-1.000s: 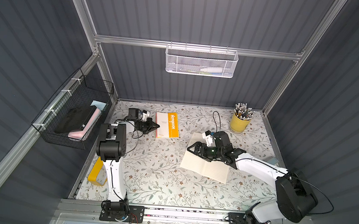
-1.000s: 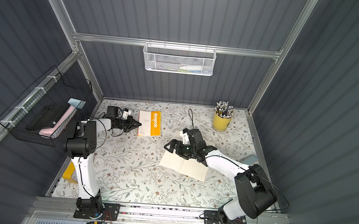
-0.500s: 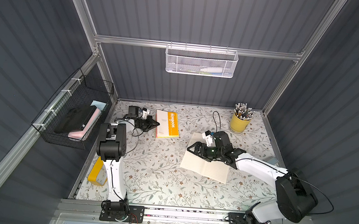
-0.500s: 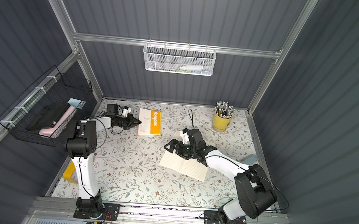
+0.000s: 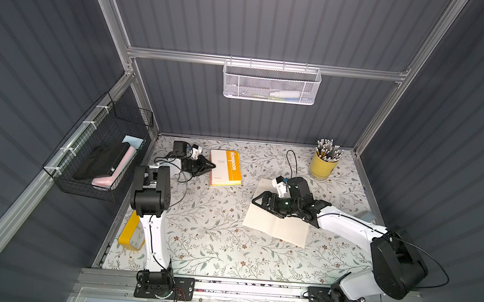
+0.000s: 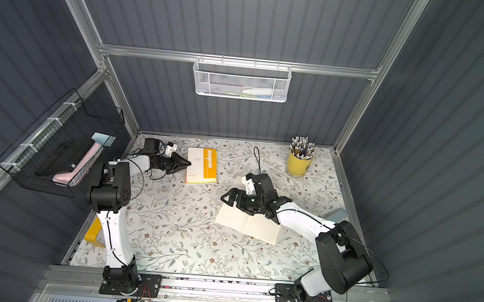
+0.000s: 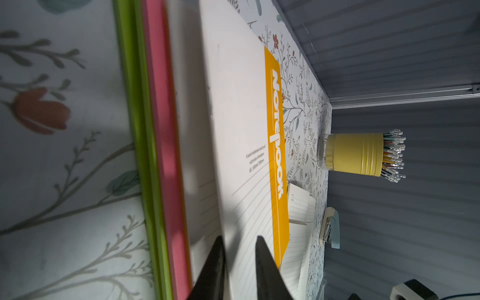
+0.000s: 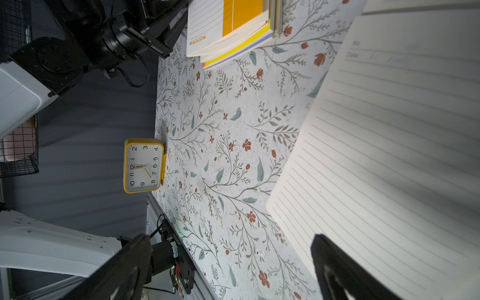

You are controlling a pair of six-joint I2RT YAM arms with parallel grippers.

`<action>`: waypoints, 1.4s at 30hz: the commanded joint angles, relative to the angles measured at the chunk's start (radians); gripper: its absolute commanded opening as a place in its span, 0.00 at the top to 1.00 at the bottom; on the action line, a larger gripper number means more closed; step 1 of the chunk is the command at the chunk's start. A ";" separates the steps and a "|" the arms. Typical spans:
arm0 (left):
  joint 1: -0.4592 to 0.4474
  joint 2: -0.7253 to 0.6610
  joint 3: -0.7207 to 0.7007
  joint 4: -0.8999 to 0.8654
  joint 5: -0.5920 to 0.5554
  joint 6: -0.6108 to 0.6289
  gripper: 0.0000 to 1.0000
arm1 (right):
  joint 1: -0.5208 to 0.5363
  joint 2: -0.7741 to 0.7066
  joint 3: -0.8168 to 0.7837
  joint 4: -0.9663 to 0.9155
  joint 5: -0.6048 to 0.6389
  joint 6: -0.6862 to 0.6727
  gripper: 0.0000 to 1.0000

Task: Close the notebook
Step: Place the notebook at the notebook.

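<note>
A yellow cup (image 5: 322, 168) of pencils is standing in the far right corner of the table (image 5: 210, 245). A yellow clock (image 8: 143, 165) is sitting upright at the near left edge. A white mesh basket (image 5: 271, 83) is hanging on the back wall, a black wire basket (image 5: 98, 156) on the left wall

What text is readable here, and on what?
"Notebook": orange band on closed cream paper notebook.
"A5": same cover's corner.
"No.", "Date": page header, open lined white notebook.
"1" to "12": yellow square clock face.
Small print on closed cover: too blurred.
</note>
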 commanded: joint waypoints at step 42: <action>-0.399 -0.675 -0.704 0.163 -0.174 -0.129 0.57 | -0.359 -0.204 -0.225 -0.192 0.014 -0.137 0.01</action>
